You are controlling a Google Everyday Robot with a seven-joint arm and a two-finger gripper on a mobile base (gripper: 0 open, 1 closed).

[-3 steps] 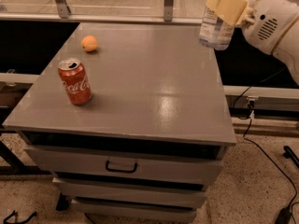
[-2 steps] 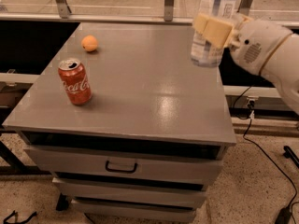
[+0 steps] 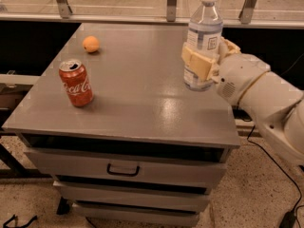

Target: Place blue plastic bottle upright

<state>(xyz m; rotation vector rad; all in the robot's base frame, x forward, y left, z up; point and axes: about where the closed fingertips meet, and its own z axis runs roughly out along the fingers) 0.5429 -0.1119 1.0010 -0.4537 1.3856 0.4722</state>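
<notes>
One camera view shows the gripper (image 3: 209, 61) clamped around the lower body of the blue plastic bottle (image 3: 204, 28), which stands upright, cap on top, over the right side of the grey table (image 3: 142, 103). Over the last second the arm has brought it inward from the table's far right edge. I judge only lowering and release remain; whether its base touches the surface I cannot tell, and the Coca-Cola can (image 3: 76, 83) and orange ball (image 3: 90, 44) sit well apart.
</notes>
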